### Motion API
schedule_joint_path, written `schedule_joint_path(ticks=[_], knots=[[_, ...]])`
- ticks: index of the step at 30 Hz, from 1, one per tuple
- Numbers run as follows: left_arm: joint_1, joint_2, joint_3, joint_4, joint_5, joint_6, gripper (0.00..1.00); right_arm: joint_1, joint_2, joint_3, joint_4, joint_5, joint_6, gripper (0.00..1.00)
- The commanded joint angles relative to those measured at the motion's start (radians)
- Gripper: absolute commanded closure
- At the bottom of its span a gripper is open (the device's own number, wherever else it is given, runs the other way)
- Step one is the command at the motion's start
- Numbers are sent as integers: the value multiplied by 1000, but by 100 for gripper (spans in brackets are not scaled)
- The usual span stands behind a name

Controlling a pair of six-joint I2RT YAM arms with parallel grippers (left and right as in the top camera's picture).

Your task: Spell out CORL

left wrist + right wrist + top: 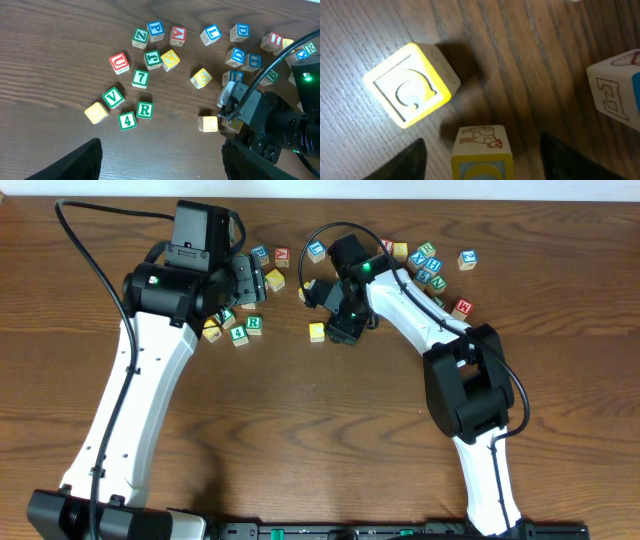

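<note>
Picture-faced block (pixel 481 150), just below yellow block (pixel 410 85), sits untouched between right gripper's (pixel 482 162) widely spread jaws; judged light, rigid, best pinched across flat sides; left gripper (pixel 162 161) also spread, holding nothing.

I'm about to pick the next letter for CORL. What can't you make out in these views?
- Right wrist: the bottom block is cut off by the lower edge, so its letter face is unreadable.
- Right wrist: the right-edge block is cropped, and its blue face is mostly out of frame.
- Left wrist: the right arm covers part of a blue-lettered block, so its letter is unclear.
- Overhead: the left arm partly covers a yellow block, and many letters are too small to read.
</note>
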Motion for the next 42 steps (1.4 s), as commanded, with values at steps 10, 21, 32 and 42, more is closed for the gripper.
schedule_joint_path(ticks=[10,21,32,42], knots=[[0,-10,12,0,-12,-6,24,-100,-186,1,-21,-18,481,1],[0,9,12,0,-11,-6,24,-134,-185,-38,-121,-47,674,77],[0,15,12,-3,-11,-6,25,-117,-185,-207,39,76,980,99],[0,17,12,-3,-11,-6,25,-56,-185,-351,285,71,1011,99]])
